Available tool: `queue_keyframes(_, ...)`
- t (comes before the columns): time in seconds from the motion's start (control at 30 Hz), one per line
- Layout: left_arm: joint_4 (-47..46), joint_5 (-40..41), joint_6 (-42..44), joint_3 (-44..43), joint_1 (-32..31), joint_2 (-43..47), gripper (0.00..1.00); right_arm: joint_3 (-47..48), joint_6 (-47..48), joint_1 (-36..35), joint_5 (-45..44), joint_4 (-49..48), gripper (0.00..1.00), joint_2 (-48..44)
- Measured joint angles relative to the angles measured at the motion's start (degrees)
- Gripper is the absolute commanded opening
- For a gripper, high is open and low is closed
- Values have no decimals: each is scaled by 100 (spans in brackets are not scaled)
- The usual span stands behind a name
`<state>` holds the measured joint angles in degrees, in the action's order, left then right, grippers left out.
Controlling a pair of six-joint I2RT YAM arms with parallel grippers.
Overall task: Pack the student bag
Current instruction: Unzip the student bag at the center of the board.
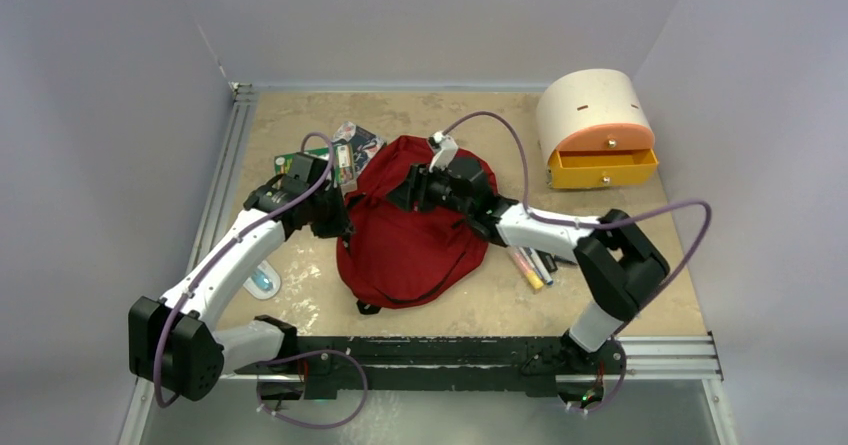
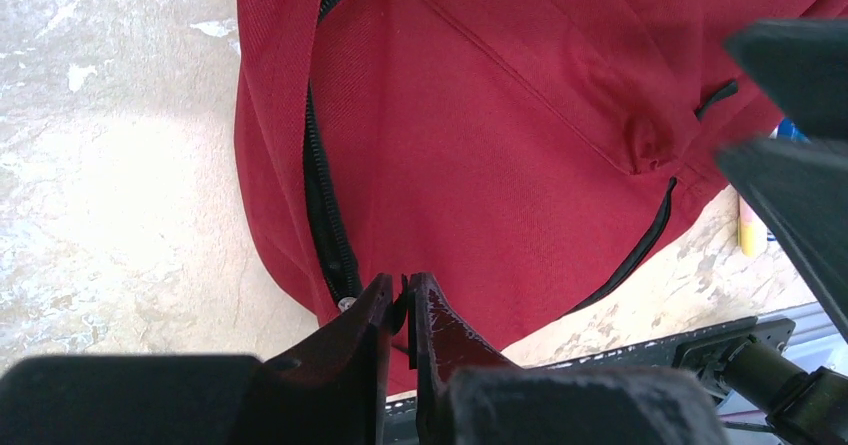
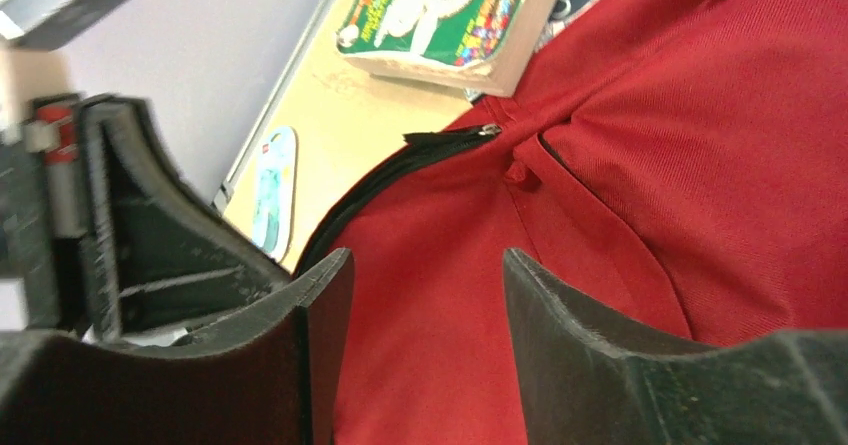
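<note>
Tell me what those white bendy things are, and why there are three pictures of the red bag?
They are two robot arms, each ending in a two-finger pincer. The wide picture looks down from above; the other two come from small cameras on the arms' wrists. On the table lie a red backpack, some books, a few pens and a cream-and-orange drawer box. The left gripper is almost closed at the bag's black zipper; whether it pinches it, I cannot tell. The right gripper is open above the bag, holding nothing.

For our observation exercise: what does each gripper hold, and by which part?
Right gripper: open over the dark red backpack, holding nothing. Left gripper: nearly closed at the backpack's zipper; a hold cannot be told.
</note>
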<state>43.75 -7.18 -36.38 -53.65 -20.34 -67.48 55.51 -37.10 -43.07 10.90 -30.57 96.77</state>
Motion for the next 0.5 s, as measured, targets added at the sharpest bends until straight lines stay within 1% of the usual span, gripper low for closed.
queue_keyframes(0.1, -37, 24, 22, -85, 0, -76, 10, -437, 273, 0, -186, -415, 62, -505)
queue_keyframes(0.2, -107, 42, 72, -186, 0, -153, 9, -625, 570, 2, -256, -745, 61, -730)
queue_keyframes(0.3, -160, 68, 144, -278, 0, -216, 9, -592, 776, 2, -238, -662, 61, -706)
queue_keyframes(0.37, -203, 109, 164, -297, 0, -225, 11, -584, 857, 15, -142, -540, 65, -671)
queue_keyframes(0.4, -216, 142, 170, -306, 0, -227, 11, -605, 890, 31, -44, -549, 65, -662)
queue_keyframes(0.5, -232, 229, 203, -315, 0, -227, 15, -748, 857, 37, 136, -776, 59, -662)
